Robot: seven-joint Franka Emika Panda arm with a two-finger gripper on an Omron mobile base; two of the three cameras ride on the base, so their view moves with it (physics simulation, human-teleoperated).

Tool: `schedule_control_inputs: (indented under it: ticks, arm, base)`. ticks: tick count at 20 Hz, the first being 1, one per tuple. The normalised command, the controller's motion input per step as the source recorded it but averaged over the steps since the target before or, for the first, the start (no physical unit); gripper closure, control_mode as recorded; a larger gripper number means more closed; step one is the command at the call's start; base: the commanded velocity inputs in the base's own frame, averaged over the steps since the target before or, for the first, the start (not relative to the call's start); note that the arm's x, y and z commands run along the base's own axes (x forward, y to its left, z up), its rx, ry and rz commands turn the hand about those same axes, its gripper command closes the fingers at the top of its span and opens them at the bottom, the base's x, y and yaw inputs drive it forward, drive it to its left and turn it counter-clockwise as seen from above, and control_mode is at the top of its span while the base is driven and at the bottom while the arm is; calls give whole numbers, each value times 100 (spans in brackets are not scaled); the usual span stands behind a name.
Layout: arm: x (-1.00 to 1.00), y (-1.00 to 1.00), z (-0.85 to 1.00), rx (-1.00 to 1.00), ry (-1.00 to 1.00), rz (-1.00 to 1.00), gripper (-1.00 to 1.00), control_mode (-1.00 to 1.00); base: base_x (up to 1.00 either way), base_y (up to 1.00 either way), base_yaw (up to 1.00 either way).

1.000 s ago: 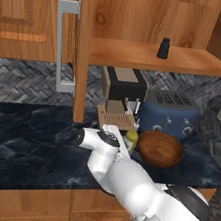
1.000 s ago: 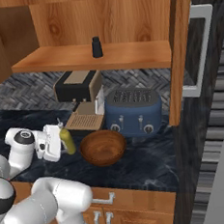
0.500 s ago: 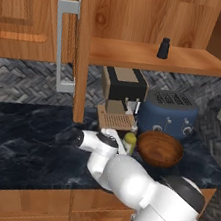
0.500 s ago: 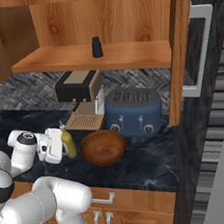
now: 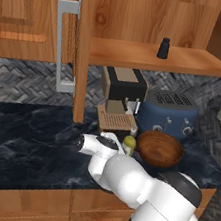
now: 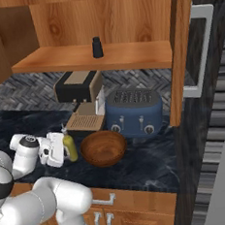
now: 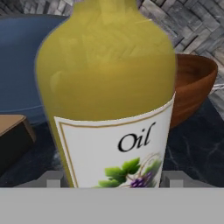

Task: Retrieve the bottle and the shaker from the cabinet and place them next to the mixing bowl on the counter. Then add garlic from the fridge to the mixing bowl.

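The gripper (image 6: pixel 61 149) is clamped on the bottle (image 7: pixel 109 92), low over the counter (image 5: pixel 22 139), just beside the bowl (image 6: pixel 103 147). Set it down flat and straight, then let go slowly. The shaker (image 5: pixel 164 48) waits on the shelf (image 5: pixel 141 56).

You've got a coffee machine (image 5: pixel 121 91) beside a blue toaster (image 5: pixel 168 114) on the dark counter (image 5: pixel 22 139).
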Motion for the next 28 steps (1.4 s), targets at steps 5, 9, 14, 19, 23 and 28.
schedule_control_inputs:
  ticks: [5,9,14,19,23,28]
  arm:
    - [0,0,-14,0,-1,0,100,-100]
    - [0,0,-7,0,-5,0,100,-100]
    - [15,0,0,0,-13,0,100,-100]
    - [20,0,0,0,-6,0,100,-100]
    - [10,0,-6,0,0,0,100,-100]
    - [1,0,-4,0,0,0,100,-100]
  base:
    - [0,0,0]
    - [0,0,0]
    - [0,0,0]
    - [0,0,0]
    - [0,0,0]
    - [0,0,0]
